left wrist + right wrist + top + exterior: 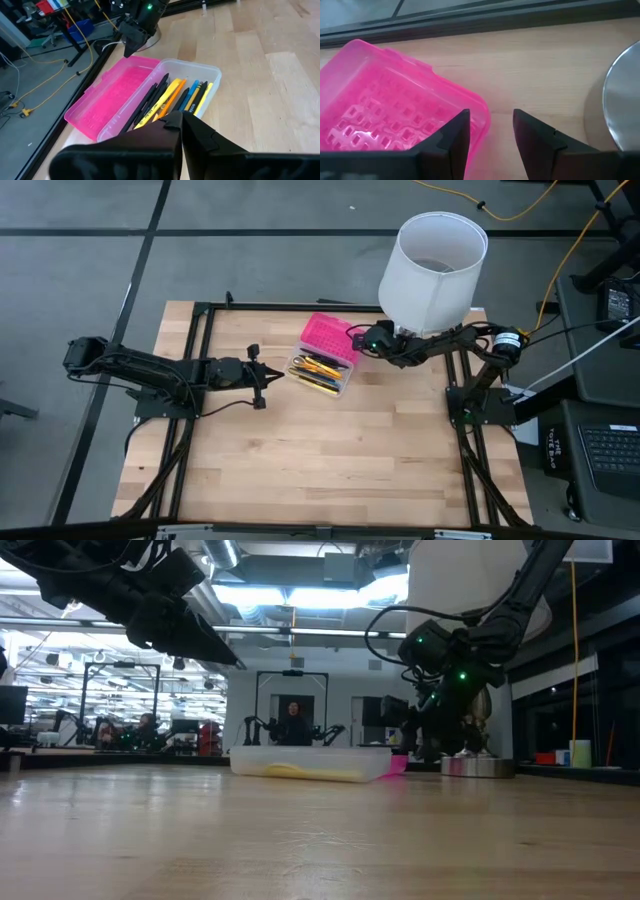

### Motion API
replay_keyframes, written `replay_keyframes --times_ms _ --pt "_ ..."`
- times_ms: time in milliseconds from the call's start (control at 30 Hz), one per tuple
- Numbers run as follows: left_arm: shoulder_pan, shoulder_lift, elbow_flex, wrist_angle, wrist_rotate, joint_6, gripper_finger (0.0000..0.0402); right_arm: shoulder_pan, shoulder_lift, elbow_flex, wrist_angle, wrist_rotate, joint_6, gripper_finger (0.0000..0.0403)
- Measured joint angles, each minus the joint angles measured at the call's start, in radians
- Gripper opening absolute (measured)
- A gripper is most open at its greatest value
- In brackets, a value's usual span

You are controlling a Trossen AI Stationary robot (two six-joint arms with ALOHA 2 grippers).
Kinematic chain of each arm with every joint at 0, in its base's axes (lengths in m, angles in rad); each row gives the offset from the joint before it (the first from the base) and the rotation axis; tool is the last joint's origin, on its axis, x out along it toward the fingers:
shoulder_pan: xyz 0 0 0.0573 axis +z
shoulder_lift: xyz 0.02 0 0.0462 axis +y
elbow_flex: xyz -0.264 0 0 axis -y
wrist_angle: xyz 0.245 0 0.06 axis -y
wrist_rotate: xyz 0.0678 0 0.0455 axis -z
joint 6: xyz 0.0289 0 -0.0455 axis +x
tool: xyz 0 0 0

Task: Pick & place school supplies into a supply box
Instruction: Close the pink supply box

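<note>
**Right pincer lining up on the pink lid's corner**

Going left to right, we are finding the left pincer [272, 374] hovering above the counter [330, 450] with its fingers pressed together and nothing between them. It is pointing toward the supply box [325, 360], which is lying just beside its tips, toward the right.

The box is lying open near the far middle of the counter, its long axis running diagonally: the clear half [210, 75] is facing the left arm, the pink lid [117, 95] is folded out flat on the far side. In the clear half we are seeing the school supplies [170, 97] already lying lengthwise, side by side: black, yellow, orange and blue pens and pencils. We can make out a pair of scissors among them.

Further right, the right pincer [362, 338] is sitting just beside the pink lid's far corner [470, 107], jaws standing apart and empty, with that corner lying before the gap and slightly to one finger's side. This arm is clearly the nearer one to the lid, so we are judging that closing the box is the coming move.

Beyond it stands a white lamp [432, 270].
</note>
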Motion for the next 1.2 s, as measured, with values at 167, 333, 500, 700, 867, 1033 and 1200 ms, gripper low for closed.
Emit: replay_keyframes --times_ms 167,333,500,700,867,1033,1200 --pt "0.0 0.0 0.0 0.0 0.0 0.0 0.0004 0.0 0.0 0.0 -0.004 0.0 0.001 0.0154" --pt "0.0 0.0 0.0 0.0 0.0 0.0 0.0005 0.0 0.0 0.0 -0.004 0.008 0.0 0.0154" --pt "0.0 0.0 0.0 0.0 0.0 0.0 0.0002 0.0 0.0 0.0 -0.003 0.008 0.0 0.0154" --pt "0.0 0.0 0.0 0.0 0.0 0.0 0.0005 0.0 0.001 0.0 0.002 0.009 -0.003 0.0154" --pt "0.0 0.0 0.0 0.0 0.0 0.0 0.0004 0.0 0.001 0.0 0.002 0.009 -0.004 0.0154" --pt "0.0 0.0 0.0 0.0 0.0 0.0 0.0002 0.0 0.001 -0.001 0.006 0.009 -0.003 0.0154" --pt "0.0 0.0 0.0 0.0 -0.001 0.0 0.0005 0.004 0.003 -0.001 0.01 0.012 -0.004 0.0154"
